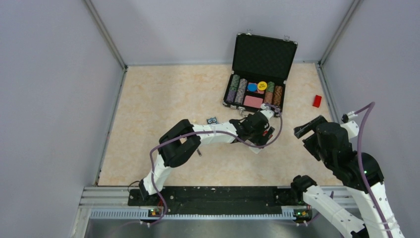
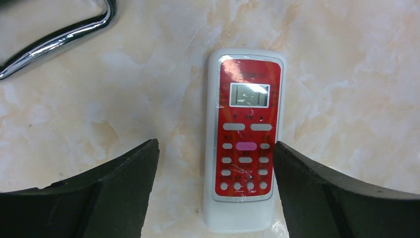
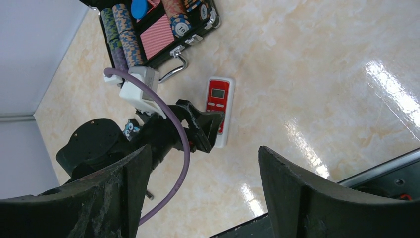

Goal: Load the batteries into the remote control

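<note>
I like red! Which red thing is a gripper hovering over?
The remote control with white buttons, under the left gripper; the plain red block lies apart.

- My L arm (image 1: 157, 171): white links, blk joint housings; R arm (image 1: 375, 207) same build.
- Purple cable (image 1: 208, 134) runs along L arm; R arm has one too.
- White plug block (image 3: 138, 88) at my L wrist, cable goes into it.
- L tool (image 2: 215, 148): 2 matte blk curved fingers, faint scratches.
- R tool (image 3: 203, 148): blk fingers, rougher, scuffed grain.
- Sm. green light (image 1: 365, 172) on R arm's blk joint.
</note>
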Available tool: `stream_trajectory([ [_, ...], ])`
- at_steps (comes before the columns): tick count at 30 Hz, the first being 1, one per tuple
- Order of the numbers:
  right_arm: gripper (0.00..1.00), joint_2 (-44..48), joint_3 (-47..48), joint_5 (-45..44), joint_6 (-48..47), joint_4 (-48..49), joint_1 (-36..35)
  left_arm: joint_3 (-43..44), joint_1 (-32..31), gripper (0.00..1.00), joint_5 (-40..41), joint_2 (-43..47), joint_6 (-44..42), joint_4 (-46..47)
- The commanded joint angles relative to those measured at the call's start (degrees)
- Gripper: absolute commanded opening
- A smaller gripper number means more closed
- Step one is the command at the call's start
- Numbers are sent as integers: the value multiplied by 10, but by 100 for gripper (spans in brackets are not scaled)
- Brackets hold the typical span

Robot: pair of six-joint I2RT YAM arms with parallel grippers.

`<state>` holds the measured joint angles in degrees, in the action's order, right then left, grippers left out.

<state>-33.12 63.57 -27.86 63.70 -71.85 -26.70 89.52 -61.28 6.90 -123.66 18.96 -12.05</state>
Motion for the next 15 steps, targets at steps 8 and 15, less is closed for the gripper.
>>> stream_trajectory([
  [8,77,9,11,-6,8,-12,5,-9,-8,88,-2,16,32,58],
  [15,77,16,1,-5,5,-12,6,10,-19,88,19,-14,8,41],
])
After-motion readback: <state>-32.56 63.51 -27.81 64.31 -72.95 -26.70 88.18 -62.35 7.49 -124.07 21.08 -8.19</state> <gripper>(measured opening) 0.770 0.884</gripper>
